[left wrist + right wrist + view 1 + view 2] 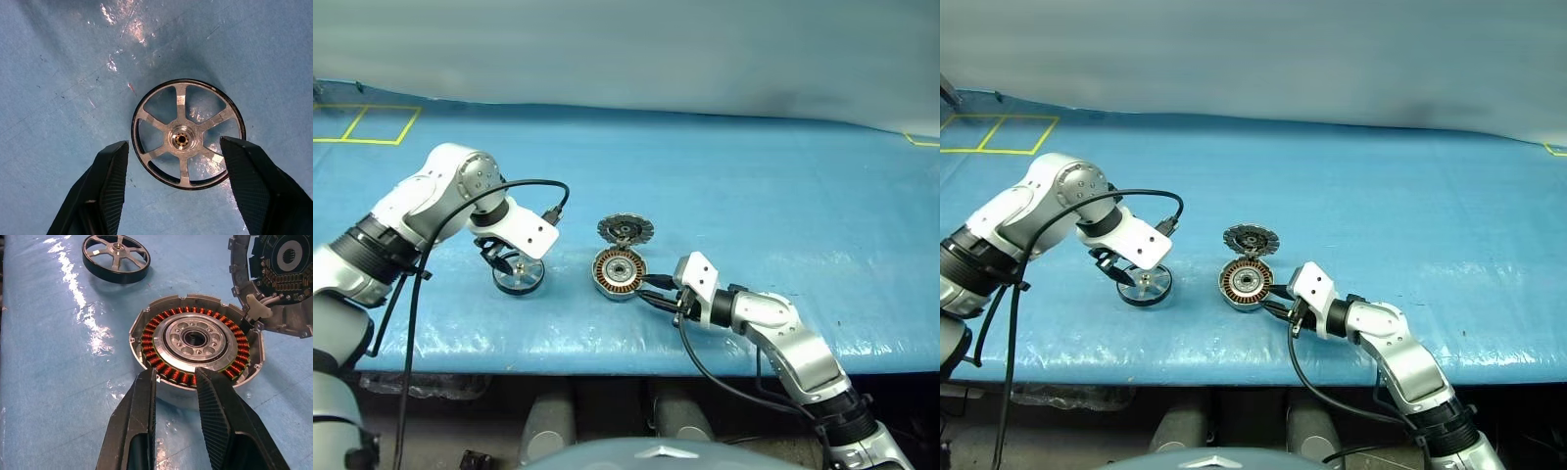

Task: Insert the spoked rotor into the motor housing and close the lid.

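Observation:
The spoked rotor, a silver wheel with a dark rim, lies flat on the blue mat. My left gripper points down over it and is open, with one finger on each side of the wheel. To its right stands the motor housing, with its copper windings and silver hub uncovered. The lid stands swung up at the housing's far side, hinged to its rim. My right gripper comes in low from the right, its fingers narrowed on the housing's near rim.
The blue mat covers the table, with open room behind and to the right of the parts. Yellow tape lines mark the far left corner. The table's front edge runs just below both arms.

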